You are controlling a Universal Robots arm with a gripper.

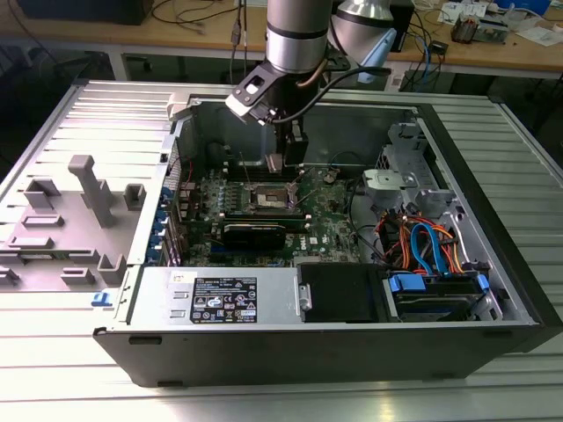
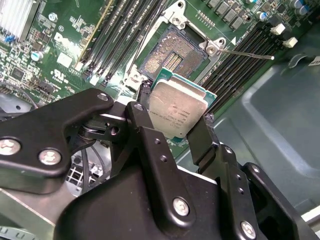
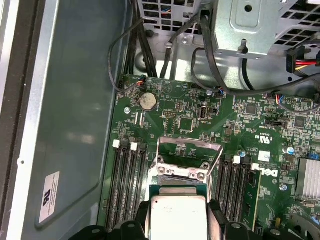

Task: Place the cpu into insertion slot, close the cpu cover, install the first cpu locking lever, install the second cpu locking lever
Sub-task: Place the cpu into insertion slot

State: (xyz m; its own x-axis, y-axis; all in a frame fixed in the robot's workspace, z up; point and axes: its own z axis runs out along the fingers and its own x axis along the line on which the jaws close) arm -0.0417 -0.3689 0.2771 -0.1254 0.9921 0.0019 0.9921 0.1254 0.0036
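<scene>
My gripper is shut on the cpu, a flat square chip with a silvery top on a green edge, held tilted between the two black fingers. The cpu hangs a little above the motherboard, just beside the insertion slot, whose dark centre lies bare. In the first wrist view the cpu sits in front of the cpu cover, a silvery frame flipped up and open. A thin locking lever sticks out from the slot's corner. In the exterior view the gripper is inside the open computer case, over the slot.
Long black memory slots flank the socket on both sides. A black block lies on the board on the near side of the socket. The power supply and drive cage with cables fill the case's front and right. The case wall is close.
</scene>
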